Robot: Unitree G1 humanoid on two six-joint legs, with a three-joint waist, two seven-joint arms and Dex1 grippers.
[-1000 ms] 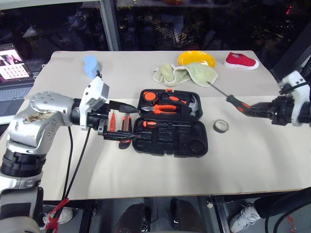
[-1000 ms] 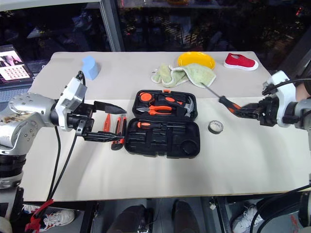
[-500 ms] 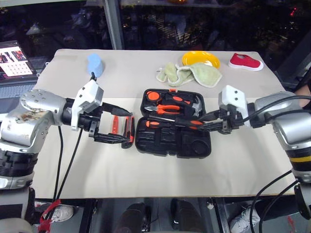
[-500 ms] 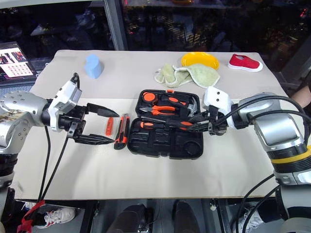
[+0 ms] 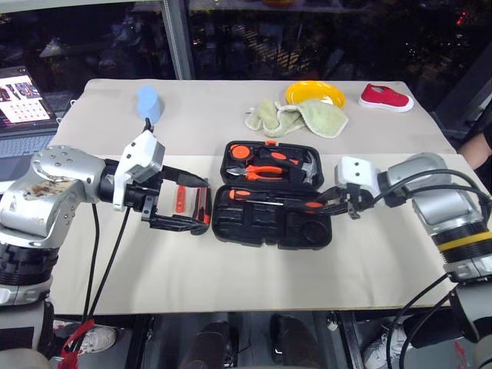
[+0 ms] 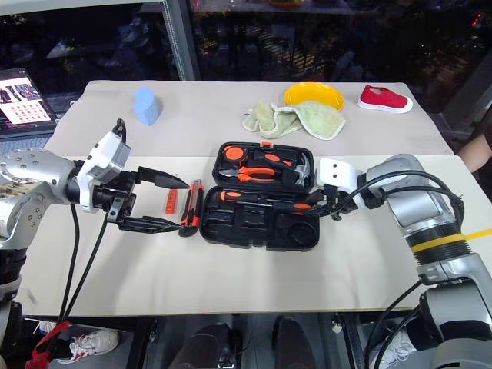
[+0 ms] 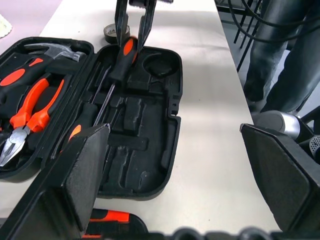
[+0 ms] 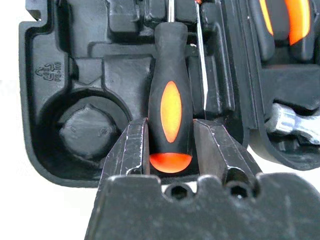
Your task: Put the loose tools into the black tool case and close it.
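A moulded recycling triangle with a few tiny raised characters under it is showing on the inner wall of the flat black moulded-plastic tool case [image 8: 47, 73]; the characters are too small to be read. The open laptop screen [image 5: 19, 91] at the table's far left edge is displaying pictures and lines of text that are not legible.

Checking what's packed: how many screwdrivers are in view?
3: one in the right gripper over the case, one lying inside it, a red one on the table.
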